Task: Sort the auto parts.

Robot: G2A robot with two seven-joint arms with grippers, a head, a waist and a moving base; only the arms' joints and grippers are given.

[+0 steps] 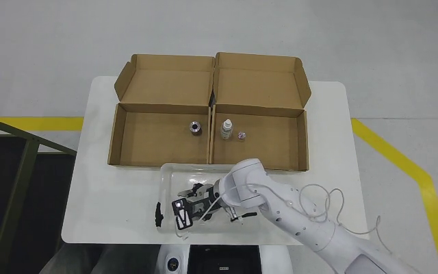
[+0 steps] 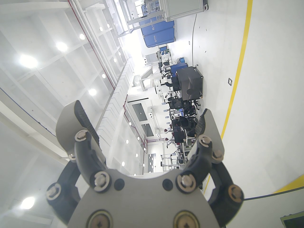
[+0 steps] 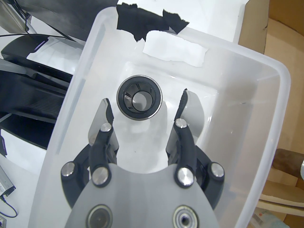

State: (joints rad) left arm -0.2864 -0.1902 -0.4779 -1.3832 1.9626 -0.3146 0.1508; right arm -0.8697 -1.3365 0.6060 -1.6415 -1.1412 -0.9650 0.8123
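Bearing [image 3: 139, 99] on end inside clear bin [image 3: 282, 72], near one end wall | right fingers [image 3: 193, 115] wide apart, empty, flanking it without contact | left fingers [image 2: 68, 119] wide apart, empty | likely heavy, rigid, slick steel: pinch across outer ring

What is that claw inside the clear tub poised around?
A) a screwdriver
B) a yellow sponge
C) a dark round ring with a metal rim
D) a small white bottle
C: the right gripper stands open inside the clear tub, and the dark ring lies between its fingertips, not gripped.
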